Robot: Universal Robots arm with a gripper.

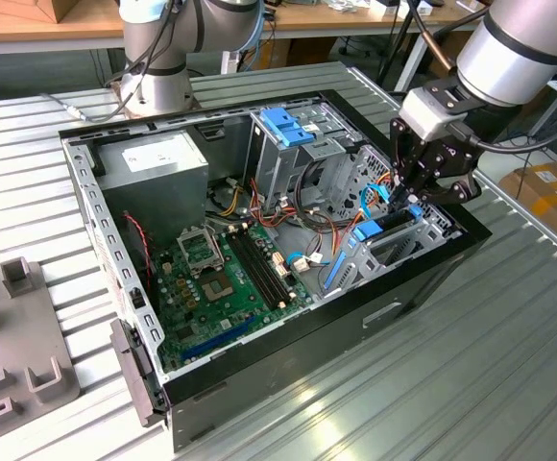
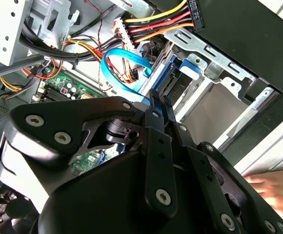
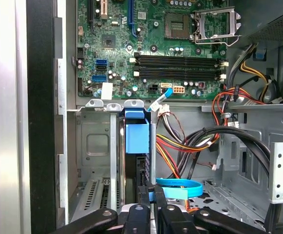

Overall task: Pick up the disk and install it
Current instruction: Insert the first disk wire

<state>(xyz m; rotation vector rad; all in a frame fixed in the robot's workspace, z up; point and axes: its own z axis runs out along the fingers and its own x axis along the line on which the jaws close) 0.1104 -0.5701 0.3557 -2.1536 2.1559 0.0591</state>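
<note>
Disk (image 3: pixel 136 136) in its bright blue caddy stands on edge inside the sheet-metal drive bay (image 3: pixel 95 146) at the front corner of the open computer case (image 1: pixel 423 288), which lies on the slatted metal tabletop (image 1: pixel 471 384). In the exterior view the caddy shows as a blue block (image 1: pixel 370 230) directly beneath the gripper (image 1: pixel 415 192).

The fingers (image 2: pixel 152 105) are drawn together with barely a slit between them. Their tips sit at the disk's rear end, where the dark body meets the blue frame. Whether they pinch a lip of the caddy or only bear against it I cannot tell.

The step in hand looks like seating the disk, and it appears mostly home, since the caddy's far end lies level with the bay's mouth beside the motherboard (image 3: pixel 146 29). Doing this well probably means pushing straight along the bay's rails, with no twist that could jam the plastic frame against the metal. A looped blue data cable (image 3: pixel 180 187) lies just beside the fingers, and red and yellow power leads (image 3: pixel 173 146) run close by. Both should stay outside the slot. A person's hand (image 2: pixel 273 190) rests near the case's outer edge in the second wrist view.
</note>
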